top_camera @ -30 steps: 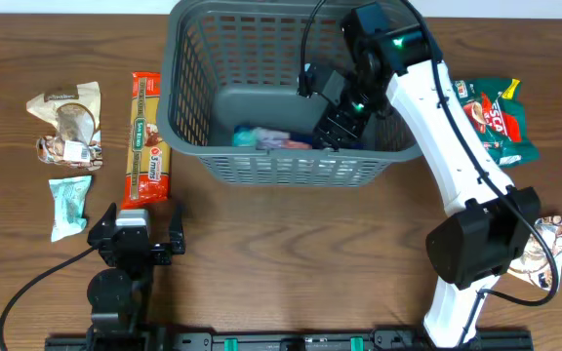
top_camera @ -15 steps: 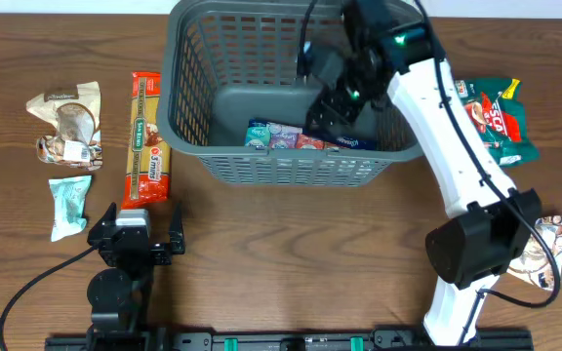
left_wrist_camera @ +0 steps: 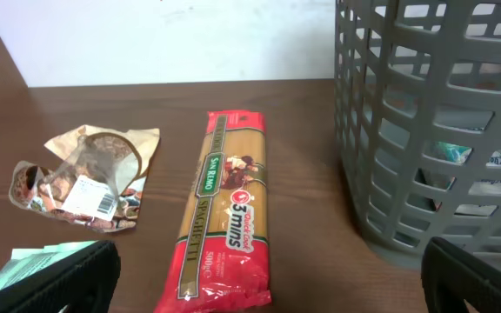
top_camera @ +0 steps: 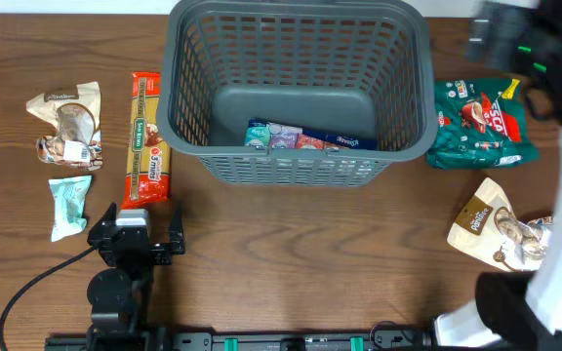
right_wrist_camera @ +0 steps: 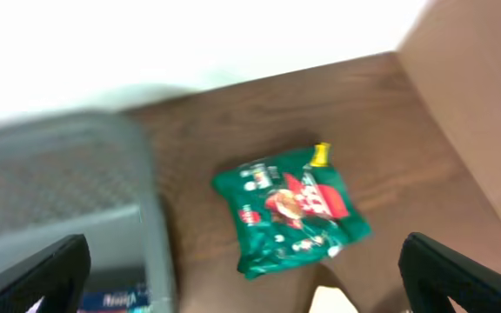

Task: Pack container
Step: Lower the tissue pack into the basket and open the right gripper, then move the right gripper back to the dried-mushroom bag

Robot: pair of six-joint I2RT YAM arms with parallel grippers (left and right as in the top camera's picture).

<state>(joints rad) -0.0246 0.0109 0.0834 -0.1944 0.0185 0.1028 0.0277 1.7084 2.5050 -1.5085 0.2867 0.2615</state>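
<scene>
The dark grey slotted container (top_camera: 296, 12) stands at the back middle of the table; it also shows in the left wrist view (left_wrist_camera: 433, 130) and, blurred, in the right wrist view (right_wrist_camera: 68, 174). A blue and multicoloured packet (top_camera: 305, 136) lies on its floor by the near wall. My right gripper (top_camera: 515, 44) is blurred at the far right, outside the container, above a green packet (top_camera: 481, 122); in its wrist view it (right_wrist_camera: 246, 278) is open and empty. My left gripper (top_camera: 135, 239) rests open and empty at the front left (left_wrist_camera: 263, 283).
A long spaghetti packet (top_camera: 147, 141) (left_wrist_camera: 224, 226) lies left of the container. A crumpled brown and clear wrapper (top_camera: 66, 122) (left_wrist_camera: 85, 174) and a mint packet (top_camera: 69, 205) lie further left. A beige pouch (top_camera: 496, 229) lies front right. The green packet shows in the right wrist view (right_wrist_camera: 290, 209).
My right arm has come up out of the container and swung to the far right, leaving the blue packet on the floor inside. The beige pouch now mostly shows. The left arm is still.
</scene>
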